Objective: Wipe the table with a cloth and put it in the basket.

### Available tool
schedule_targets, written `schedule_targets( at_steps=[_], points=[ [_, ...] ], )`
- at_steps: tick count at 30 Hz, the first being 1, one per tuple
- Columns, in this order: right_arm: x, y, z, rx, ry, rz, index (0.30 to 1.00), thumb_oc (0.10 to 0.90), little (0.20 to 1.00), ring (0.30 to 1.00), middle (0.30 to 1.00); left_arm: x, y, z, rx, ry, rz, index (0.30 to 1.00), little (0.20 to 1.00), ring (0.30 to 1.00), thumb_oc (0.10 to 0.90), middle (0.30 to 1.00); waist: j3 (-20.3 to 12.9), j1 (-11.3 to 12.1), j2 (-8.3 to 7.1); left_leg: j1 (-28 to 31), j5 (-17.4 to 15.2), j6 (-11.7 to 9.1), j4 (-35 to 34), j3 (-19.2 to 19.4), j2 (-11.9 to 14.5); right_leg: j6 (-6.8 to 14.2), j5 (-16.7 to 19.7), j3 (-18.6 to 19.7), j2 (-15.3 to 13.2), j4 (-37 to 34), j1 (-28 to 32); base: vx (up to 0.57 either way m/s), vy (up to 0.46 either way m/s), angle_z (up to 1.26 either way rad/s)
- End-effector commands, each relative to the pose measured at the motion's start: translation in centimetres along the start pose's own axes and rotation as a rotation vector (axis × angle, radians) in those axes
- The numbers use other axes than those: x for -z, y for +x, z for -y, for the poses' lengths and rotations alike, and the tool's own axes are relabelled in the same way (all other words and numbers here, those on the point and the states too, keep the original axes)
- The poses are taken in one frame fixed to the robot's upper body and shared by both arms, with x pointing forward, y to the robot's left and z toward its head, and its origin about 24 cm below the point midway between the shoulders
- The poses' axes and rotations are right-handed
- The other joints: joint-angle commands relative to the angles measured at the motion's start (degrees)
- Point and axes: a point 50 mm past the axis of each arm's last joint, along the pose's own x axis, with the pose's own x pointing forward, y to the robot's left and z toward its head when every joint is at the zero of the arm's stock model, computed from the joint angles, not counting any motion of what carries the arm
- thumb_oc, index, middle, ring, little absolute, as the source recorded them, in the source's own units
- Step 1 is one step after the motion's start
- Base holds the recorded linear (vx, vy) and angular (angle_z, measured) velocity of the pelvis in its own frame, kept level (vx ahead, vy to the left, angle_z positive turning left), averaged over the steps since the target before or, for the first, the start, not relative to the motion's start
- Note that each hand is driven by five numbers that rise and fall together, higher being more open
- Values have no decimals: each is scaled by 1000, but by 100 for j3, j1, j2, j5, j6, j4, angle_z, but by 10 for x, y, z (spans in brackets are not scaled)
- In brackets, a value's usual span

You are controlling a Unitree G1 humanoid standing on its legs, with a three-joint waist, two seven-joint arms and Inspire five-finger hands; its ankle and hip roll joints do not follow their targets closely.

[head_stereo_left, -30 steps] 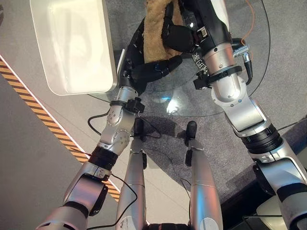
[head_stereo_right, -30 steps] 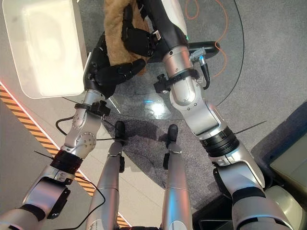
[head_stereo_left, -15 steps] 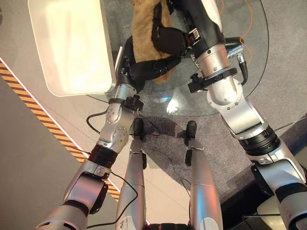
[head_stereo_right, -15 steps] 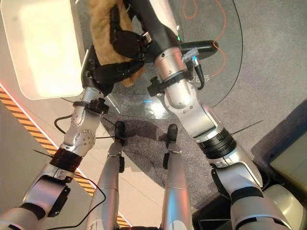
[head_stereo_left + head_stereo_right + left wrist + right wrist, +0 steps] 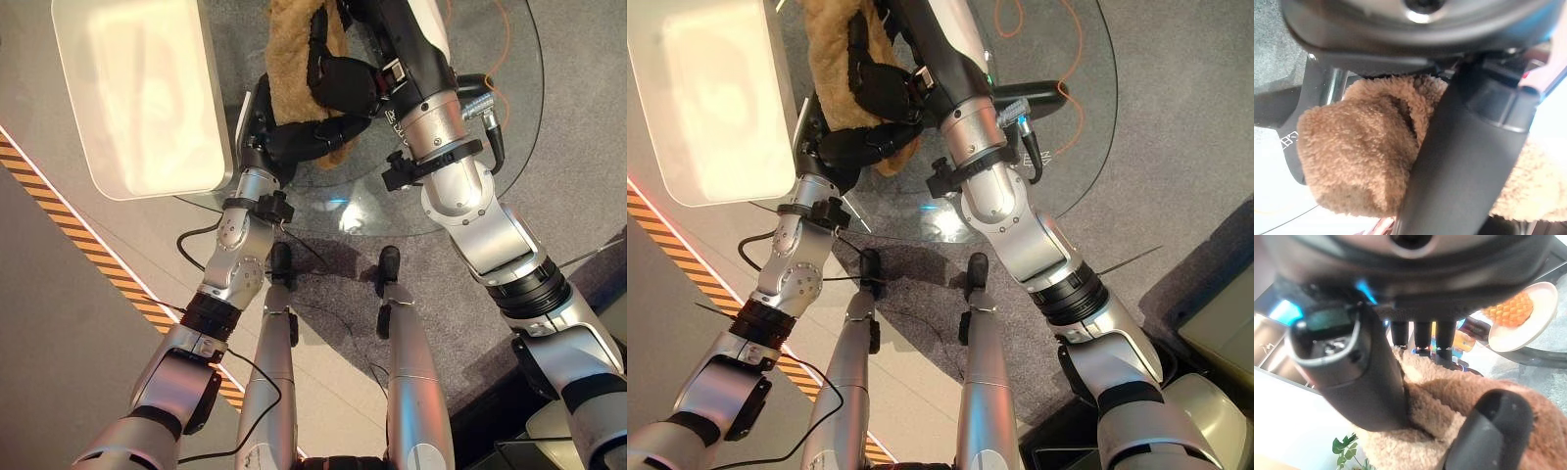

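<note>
Currently, one brown fleecy cloth (image 5: 299, 59), hanging as a long bundle above the round glass table (image 5: 431, 211), held between both hands.

Left hand (image 5: 304, 137): dark, at the lower end of the cloth, fingers curled round the fleece from the near side. The left wrist view has the thumb (image 5: 1459, 161) pressed across the pile, with a rounded fold of cloth bulging beside it. State: gripping the cloth.

Right hand (image 5: 877, 88): dark, just above the left hand, wrapped onto the middle of the same bundle. The right wrist view has the thumb (image 5: 1352, 372) and a row of fingers (image 5: 1422, 335) closed into the fleece. State: gripping the cloth. The two hands sit close together, one above the other, almost touching.

White basket (image 5: 147, 98): a rectangular tub with rounded corners, standing on the robot's left, its near corner just beside the table's edge. The cloth is outside it, to its right, over the table.

Table: clear glass top with a thin dark rim, grey carpet showing through it.

Orange cable (image 5: 1038, 39): looped on the glass table beyond the right arm.

Striped tape (image 5: 98, 259): black and yellow, running diagonally along the floor on the left.

Plate (image 5: 1523, 316): pale, with an orange honeycomb-patterned thing on it, seen past the right hand's fingers.
</note>
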Motion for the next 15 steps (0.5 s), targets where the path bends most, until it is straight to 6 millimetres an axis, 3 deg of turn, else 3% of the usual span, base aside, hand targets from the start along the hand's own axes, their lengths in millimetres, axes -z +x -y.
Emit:
schedule_targets(
  at_steps=[1, 15],
  points=[
    [-117, 21, 36, 146, 93, 569, 300, 100, 200, 300, 300, -33, 23, 54, 244, -18, 181, 300, 200, 300, 100, 300, -138, 71, -57, 308, -145, 657, -192, 538, -632, -365, -16, -280, 778, -693, 530, 0, 0, 0],
    [-121, 23, 34, 148, 90, 568, 300, 100, 200, 300, 300, -19, 20, 58, 279, -374, 122, 300, 200, 300, 100, 300, -138, 50, -82, 369, -149, 666, -238, 536, -638, -366, 5, -268, 790, -737, 574, 0, 0, 0]
  ],
)
